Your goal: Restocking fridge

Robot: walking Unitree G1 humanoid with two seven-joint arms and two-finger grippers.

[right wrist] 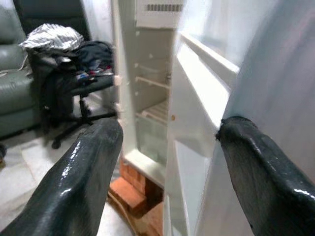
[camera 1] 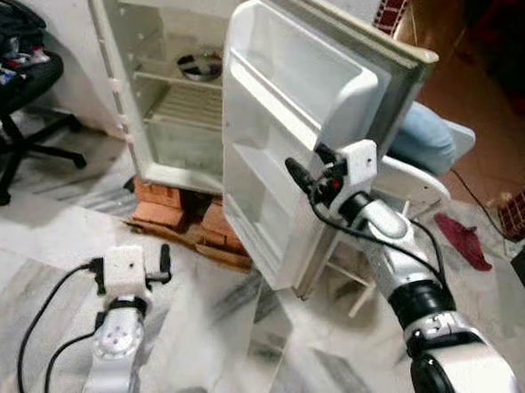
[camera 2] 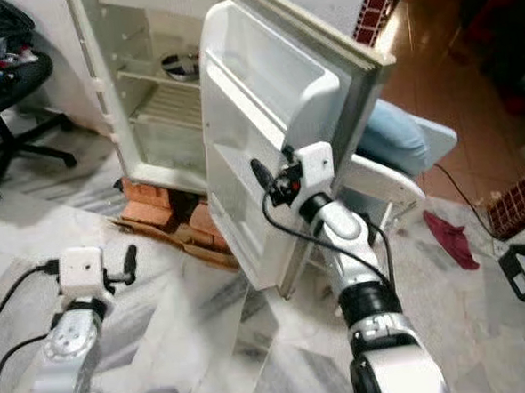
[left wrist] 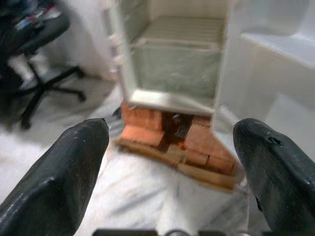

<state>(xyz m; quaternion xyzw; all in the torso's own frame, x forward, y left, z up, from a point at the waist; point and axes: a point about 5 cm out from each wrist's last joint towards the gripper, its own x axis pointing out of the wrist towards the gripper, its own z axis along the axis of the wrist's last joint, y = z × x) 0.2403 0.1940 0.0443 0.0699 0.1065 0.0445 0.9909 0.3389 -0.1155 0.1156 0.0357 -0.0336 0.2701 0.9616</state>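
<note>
The white fridge (camera 1: 151,123) stands open on a stack of red bricks (camera 1: 169,202). Its shelves are bare except for a metal bowl (camera 1: 201,67) on the upper one. The door (camera 1: 276,133) swings out towards me, and its inner racks are empty. My right gripper (camera 1: 312,165) is raised at the door's inner face, open, with one finger (right wrist: 261,172) close against the door edge and nothing held. My left gripper (camera 1: 131,256) hovers low over the marble floor, left of the door. It is open and empty, pointing at the bricks (left wrist: 167,135).
A black office chair (camera 1: 10,78) piled with clothes stands at the far left. Behind the door are a white plastic chair (camera 1: 422,182) with a blue cushion (camera 1: 424,138). A red cloth (camera 1: 461,238) lies on the floor to the right. Black cables trail from both arms.
</note>
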